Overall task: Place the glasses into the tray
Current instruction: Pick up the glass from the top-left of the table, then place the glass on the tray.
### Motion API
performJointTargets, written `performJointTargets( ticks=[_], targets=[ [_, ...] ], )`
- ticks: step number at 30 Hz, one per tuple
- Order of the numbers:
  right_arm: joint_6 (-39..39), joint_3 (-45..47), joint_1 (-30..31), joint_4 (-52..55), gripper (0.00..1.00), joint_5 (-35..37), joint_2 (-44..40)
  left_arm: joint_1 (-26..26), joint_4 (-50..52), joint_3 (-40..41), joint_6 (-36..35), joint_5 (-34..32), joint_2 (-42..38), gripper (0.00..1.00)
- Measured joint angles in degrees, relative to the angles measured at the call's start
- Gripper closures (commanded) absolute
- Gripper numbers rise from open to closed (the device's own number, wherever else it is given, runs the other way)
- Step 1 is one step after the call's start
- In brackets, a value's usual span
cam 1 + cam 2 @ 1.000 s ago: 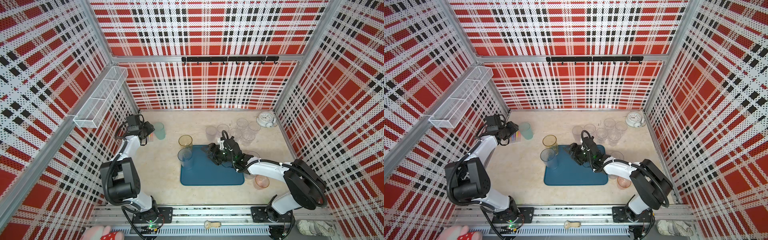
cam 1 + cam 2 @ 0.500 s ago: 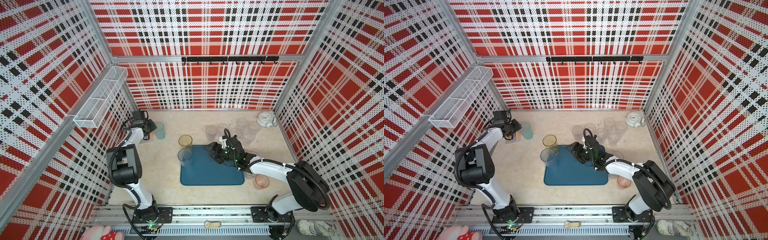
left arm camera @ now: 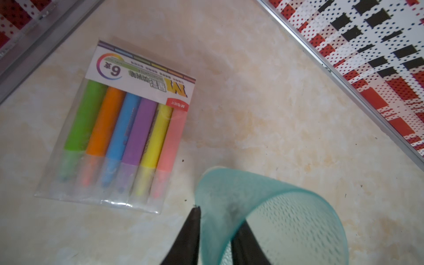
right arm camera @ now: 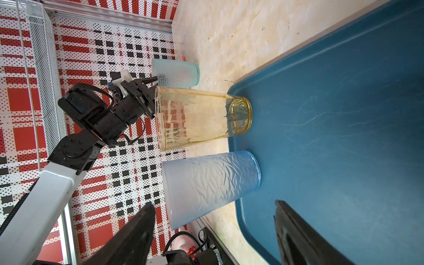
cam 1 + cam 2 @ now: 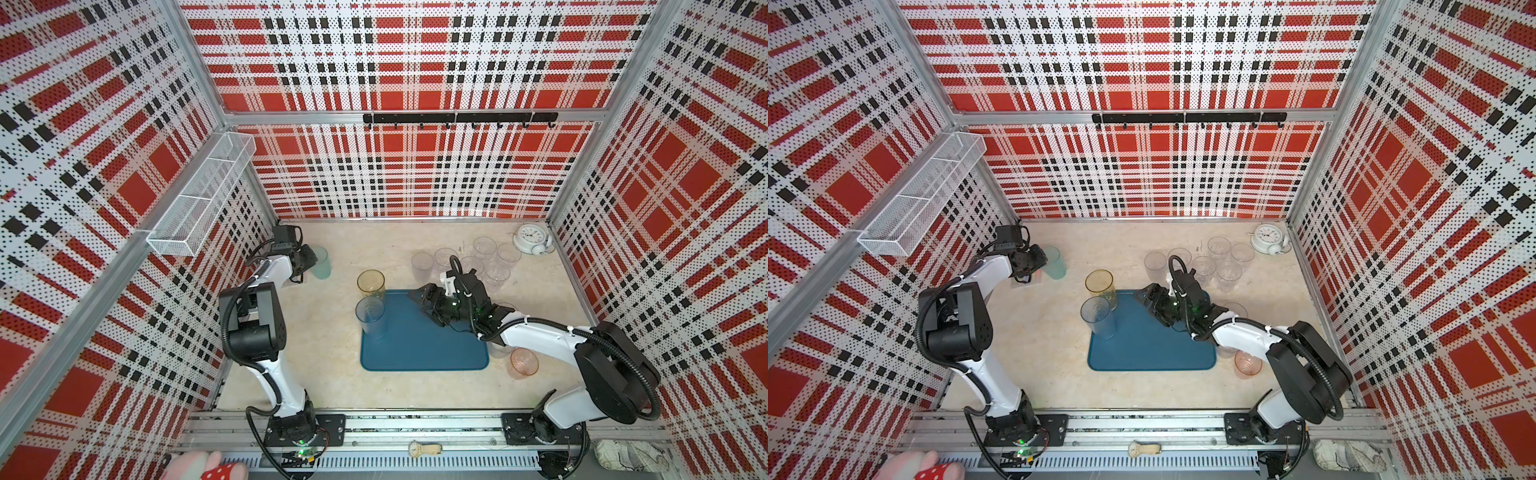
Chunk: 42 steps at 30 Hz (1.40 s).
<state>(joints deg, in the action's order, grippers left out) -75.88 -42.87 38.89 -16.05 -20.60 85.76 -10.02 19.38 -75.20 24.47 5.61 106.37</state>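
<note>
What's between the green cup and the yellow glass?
Nothing but bare tabletop lies between the mint-green glass and the amber glass; both top views show it.

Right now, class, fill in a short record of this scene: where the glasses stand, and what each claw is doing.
Tray: teal, flat on the table
At its edge toward the left arm: amber glass, blue-grey glass, both upright
Left claw: astride the wall of the mint-green glass
Right claw: open, empty, over the tray
Off the tray: clear glasses, pink glass
</note>
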Motion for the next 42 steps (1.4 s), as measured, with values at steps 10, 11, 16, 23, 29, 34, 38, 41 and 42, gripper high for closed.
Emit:
performJointTargets(
  ticks=[10,11,16,23,29,34,38,41,42],
  targets=[
    [-0.02,0.72,-0.02,0.35,0.17,0.35,-0.31,-0.17,2.45,-0.35,-0.79,0.96,-0.09,1.0],
    [0.0,0.72,-0.02,0.46,0.17,0.46,-0.52,-0.17,3.19,-0.72,-0.79,1.14,-0.24,1.0],
    [1.03,0.52,-0.07,3.1,0.17,1.73,-2.34,0.68,7.17,-4.28,-0.48,1.31,-4.39,1.0],
    [7.56,-4.52,-4.42,13.94,0.16,3.58,-5.97,12.26,13.94,-21.2,-0.94,-6.05,-13.2,1.0],
    [14.34,-9.81,-15.63,23.65,0.16,4.81,-12.59,30.47,16.92,-30.01,-0.28,-9.11,-16.63,1.0],
    [18.53,-11.47,-23.23,30.34,0.16,5.05,-17.4,44.41,19.28,-26.03,2.45,-7.32,-15.1,1.0],
    [21.31,-12.96,-25.49,34.86,0.16,5.35,-17.94,52.0,21.2,-19.15,3.56,-5.44,-12.04,1.0],
    [22.53,-12.9,-25.7,37.18,0.17,5.68,-18.03,55.01,23.74,-14.4,3.61,-3.67,-10.19,1.0],
    [22.8,-12.83,-25.75,37.66,0.17,5.68,-18.03,55.56,24.94,-13.57,3.56,-3.19,-9.55,1.0]
  ],
)
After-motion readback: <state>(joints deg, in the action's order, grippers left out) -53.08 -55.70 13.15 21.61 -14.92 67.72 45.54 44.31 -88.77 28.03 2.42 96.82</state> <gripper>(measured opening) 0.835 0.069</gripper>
